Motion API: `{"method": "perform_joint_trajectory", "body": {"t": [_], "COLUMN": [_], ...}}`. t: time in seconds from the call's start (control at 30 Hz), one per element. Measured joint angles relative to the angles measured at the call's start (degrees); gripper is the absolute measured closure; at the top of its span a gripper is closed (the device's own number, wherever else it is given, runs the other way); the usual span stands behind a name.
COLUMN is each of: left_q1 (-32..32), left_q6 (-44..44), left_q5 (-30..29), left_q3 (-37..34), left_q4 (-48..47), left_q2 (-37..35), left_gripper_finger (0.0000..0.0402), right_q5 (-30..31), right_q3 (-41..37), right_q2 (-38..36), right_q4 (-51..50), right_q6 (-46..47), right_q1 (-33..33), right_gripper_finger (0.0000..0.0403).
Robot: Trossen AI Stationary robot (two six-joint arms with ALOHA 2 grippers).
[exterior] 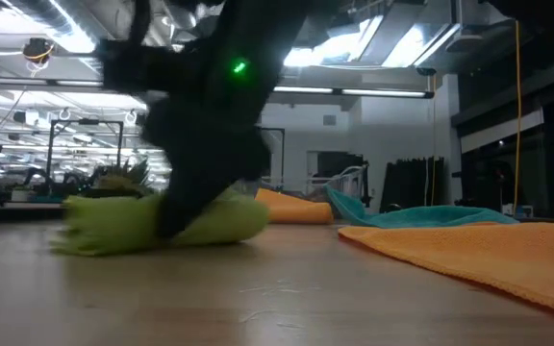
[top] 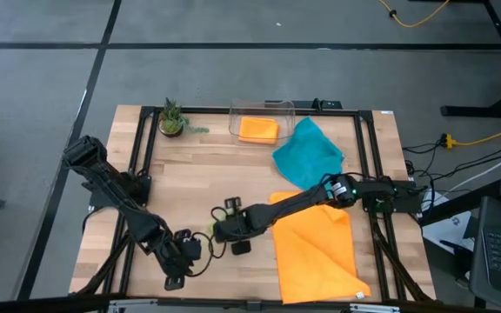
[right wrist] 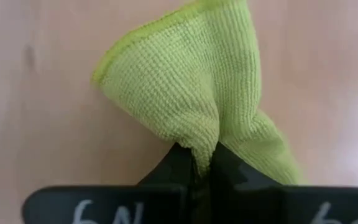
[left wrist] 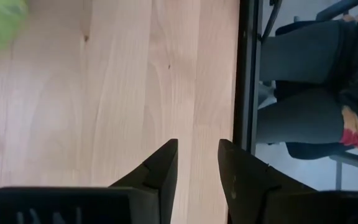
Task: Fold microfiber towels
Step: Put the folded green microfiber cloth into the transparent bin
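A lime green towel (exterior: 162, 223) lies bunched on the table left of centre. My right gripper (right wrist: 204, 163) is shut on it and hides most of it in the high view (top: 212, 228). An orange towel (top: 316, 248) lies spread flat at the near right. A teal towel (top: 307, 153) lies rumpled beyond it. Another orange towel (top: 257, 129) sits folded in a clear bin (top: 287, 108) at the far edge. My left gripper (left wrist: 197, 160) hangs open over bare wood near the near edge, holding nothing. My right gripper pinches a gathered fold of the lime green towel (right wrist: 202, 148) between its two fingers, more than one layer. It comes from above, slanting down. The cloth fans out beyond the fingers, with a hemmed edge (right wrist: 135, 38) showing. The towel's bulk rests bunched on the table (exterior: 85, 235).
A small potted plant (top: 172, 120) stands at the far left corner. A black frame rail (left wrist: 246, 74) runs along the near table edge, and a person's legs (left wrist: 303, 93) show beyond it. Bare wood (top: 207, 165) lies between the plant and the arms.
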Motion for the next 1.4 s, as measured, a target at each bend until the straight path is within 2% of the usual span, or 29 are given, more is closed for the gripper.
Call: {"method": "perform_joint_trajectory", "body": {"t": [0.17,0.3,0.5,0.6,0.83,1.03,1.23,1.4], "left_q1": [-0.3,-0.3,-0.2,-0.2,-0.2,-0.1,-0.1,0.0], "left_q6": [0.0,0.0,0.2,0.4,3.5,4.8,5.1,7.9], "left_q5": [-1.1,-1.2,-1.5,-2.1,-3.0,-4.5,-4.7,-4.9], "left_q3": [0.0,0.0,0.0,0.0,0.0,0.0,0.0,0.0], "left_q4": [0.1,0.2,0.1,0.2,0.2,0.2,0.2,0.2], "left_q2": [0.0,0.0,0.0,0.0,0.0,0.0,0.0,0.0], "left_gripper_finger": [0.0293,0.0293,0.0293,0.0293,0.0293,0.0293,0.0293,0.0293], "right_q5": [3.6,9.4,18.9,21.0,19.5,7.0,0.7,2.3], "right_q3": [0.1,0.1,0.3,0.4,0.4,-1.5,-11.7,-23.2], "right_q2": [-5.6,-10.9,-20.5,-25.2,-29.7,-28.8,-28.4,-28.2], "right_q4": [-9.2,-14.2,-16.3,-16.0,-16.1,-13.2,-5.1,7.5], "right_q6": [0.4,0.2,-1.7,-3.2,-7.7,-12.4,-14.5,-20.0], "right_q1": [-0.8,-1.5,-4.8,-7.8,-18.6,-29.9,-38.2,-41.8], "right_gripper_finger": [0.0380,0.0380,0.0380,0.0380,0.0380,0.0380,0.0380,0.0380]}}
